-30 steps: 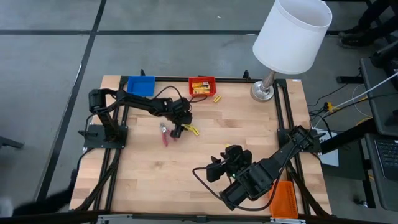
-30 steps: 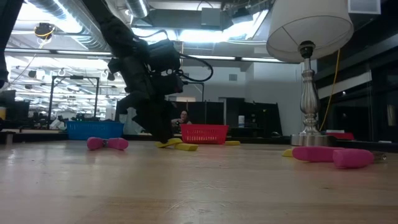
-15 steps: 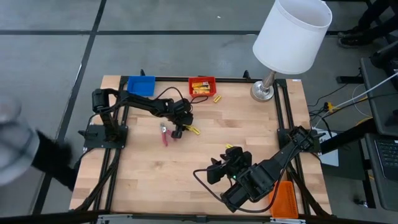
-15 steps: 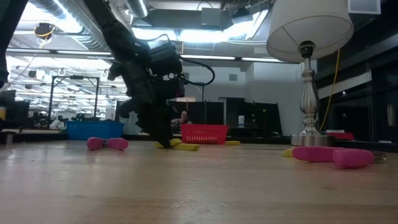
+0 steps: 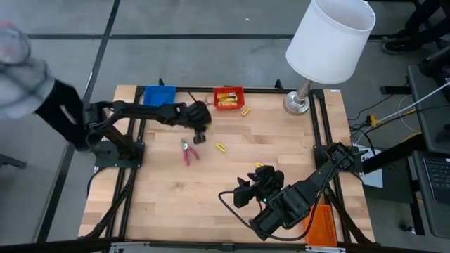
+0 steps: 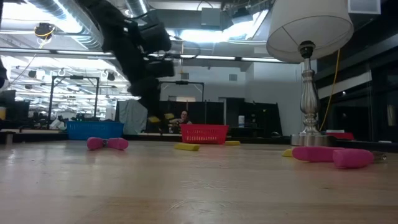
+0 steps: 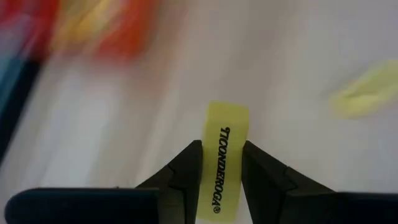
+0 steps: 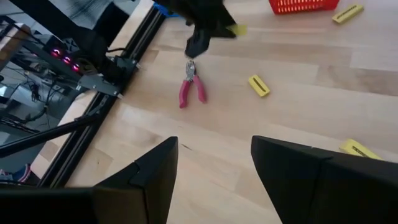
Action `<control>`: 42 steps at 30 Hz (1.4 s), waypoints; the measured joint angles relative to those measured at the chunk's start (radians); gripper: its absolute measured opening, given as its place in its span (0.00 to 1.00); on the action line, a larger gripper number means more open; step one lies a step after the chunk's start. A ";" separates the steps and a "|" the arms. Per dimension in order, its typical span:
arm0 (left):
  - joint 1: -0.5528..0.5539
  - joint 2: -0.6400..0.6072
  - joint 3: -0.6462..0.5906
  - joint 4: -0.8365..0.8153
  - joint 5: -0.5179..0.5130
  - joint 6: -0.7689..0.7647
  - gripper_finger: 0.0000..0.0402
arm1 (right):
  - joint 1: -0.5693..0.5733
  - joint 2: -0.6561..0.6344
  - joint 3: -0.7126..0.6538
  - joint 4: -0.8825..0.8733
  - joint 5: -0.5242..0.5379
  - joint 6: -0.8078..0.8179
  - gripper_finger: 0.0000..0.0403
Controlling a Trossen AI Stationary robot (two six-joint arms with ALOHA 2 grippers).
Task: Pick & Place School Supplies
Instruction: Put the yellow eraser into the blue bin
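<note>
My left gripper (image 5: 199, 135) hangs above the table's far left part, between the blue tray and the pink-handled pliers (image 5: 188, 152), shut on a yellow packet (image 7: 222, 163) printed in dark letters. A second yellow packet (image 5: 221, 147) lies flat on the wood beside the pliers, a third (image 5: 259, 166) nearer the right arm, a fourth (image 5: 245, 111) by the red tray. My right gripper (image 8: 214, 168) waits open near the table's near edge. The low view shows another pink-handled tool (image 6: 333, 154) lying at the right; the high view does not show it. My left gripper pinches the yellow packet between its two fingers (image 7: 186, 171), one on each long side. The packet lies along the fingers, with its far end (image 7: 227, 115) sticking out past the tips. The fingers come from above, and the packet (image 6: 155, 118) is lifted clear of the table.
The blue tray (image 5: 158, 96) and the red tray (image 5: 228, 97), with yellow items inside, sit at the far edge. A white-shaded lamp (image 5: 327, 42) stands at the far right corner. An orange tray (image 5: 322, 225) lies near right. A blurred person (image 5: 28, 77) is beyond the table's left side.
My left gripper has risen from the table beside the pliers and swung toward the far edge, carrying one yellow packet up with it. The other packet and the pliers stayed where they were. A person has moved along the table's left side.
</note>
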 joint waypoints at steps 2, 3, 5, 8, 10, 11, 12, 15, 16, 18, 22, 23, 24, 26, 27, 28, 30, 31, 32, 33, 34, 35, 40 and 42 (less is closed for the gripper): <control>0.056 -0.024 -0.002 -0.073 -0.073 -0.140 0.23 | 0.000 0.000 0.000 -0.001 0.004 -0.001 0.52; 0.085 -0.035 -0.002 -0.092 -0.085 -0.197 0.23 | 0.000 0.000 0.000 -0.001 0.010 -0.003 0.52; 0.146 -0.060 -0.002 -0.125 -0.097 -0.297 0.23 | 0.000 0.000 0.000 -0.002 0.026 -0.004 0.52; 0.231 -0.090 -0.002 -0.172 -0.109 -0.403 0.23 | 0.000 0.000 0.000 -0.002 0.030 -0.010 0.52; 0.288 -0.112 -0.002 -0.182 -0.120 -0.451 0.22 | 0.000 0.000 0.000 -0.002 0.034 -0.011 0.52; 0.317 -0.124 -0.001 -0.194 -0.125 -0.468 0.21 | 0.001 0.000 0.000 -0.001 0.037 -0.011 0.52; 0.347 -0.133 -0.001 -0.211 -0.130 -0.478 0.21 | 0.002 0.000 0.000 0.000 0.038 -0.011 0.52; 0.432 -0.152 -0.001 -0.232 -0.157 -0.488 0.22 | 0.004 0.000 0.000 0.000 0.041 -0.011 0.52; 0.460 -0.157 -0.001 -0.245 -0.161 -0.485 0.22 | 0.004 0.000 0.000 0.000 0.041 -0.011 0.52; 0.515 -0.160 -0.001 -0.250 -0.161 -0.467 0.22 | 0.005 0.000 0.000 0.000 0.041 -0.011 0.52; 0.605 -0.159 -0.001 -0.280 -0.159 -0.446 0.22 | 0.005 0.000 0.000 0.000 0.041 -0.011 0.52; 0.622 -0.158 -0.001 -0.281 -0.157 -0.445 0.22 | 0.005 0.000 0.000 0.000 0.041 -0.011 0.52; 0.640 -0.156 -0.001 -0.280 -0.151 -0.445 0.22 | 0.005 0.000 0.000 0.000 0.041 -0.011 0.52; 0.668 -0.156 -0.001 -0.277 -0.136 -0.445 0.23 | 0.005 0.000 0.000 0.000 0.041 -0.011 0.52; 0.678 -0.156 -0.001 -0.269 -0.126 -0.445 0.24 | 0.005 0.000 0.000 0.000 0.040 -0.011 0.52; 0.685 -0.156 -0.001 -0.257 -0.110 -0.445 0.25 | 0.005 0.000 0.000 0.000 0.041 -0.011 0.52; 0.691 -0.156 -0.001 -0.246 -0.078 -0.445 0.29 | 0.005 0.000 0.000 0.000 0.041 -0.007 0.52; 0.691 -0.156 -0.001 -0.239 -0.069 -0.443 0.31 | 0.005 0.000 0.000 0.000 0.041 -0.007 0.52; 0.691 -0.156 -0.001 -0.234 -0.068 -0.443 0.33 | 0.005 0.000 0.000 0.000 0.041 -0.007 0.52; 0.691 -0.156 -0.001 -0.227 -0.067 -0.443 0.35 | 0.005 0.000 0.000 0.000 0.040 -0.005 0.52; 0.691 -0.156 -0.001 -0.219 -0.067 -0.443 0.37 | 0.005 0.000 0.000 0.000 0.040 -0.003 0.52; 0.691 -0.156 -0.001 -0.214 -0.067 -0.447 0.39 | 0.005 0.000 0.000 0.000 0.041 -0.003 0.52; 0.683 -0.165 -0.001 -0.190 0.041 -0.384 0.45 | 0.005 0.000 0.000 0.000 0.045 0.016 0.52; 0.652 -0.175 -0.001 -0.166 0.200 -0.280 0.46 | 0.005 0.000 0.000 0.000 0.045 0.019 0.52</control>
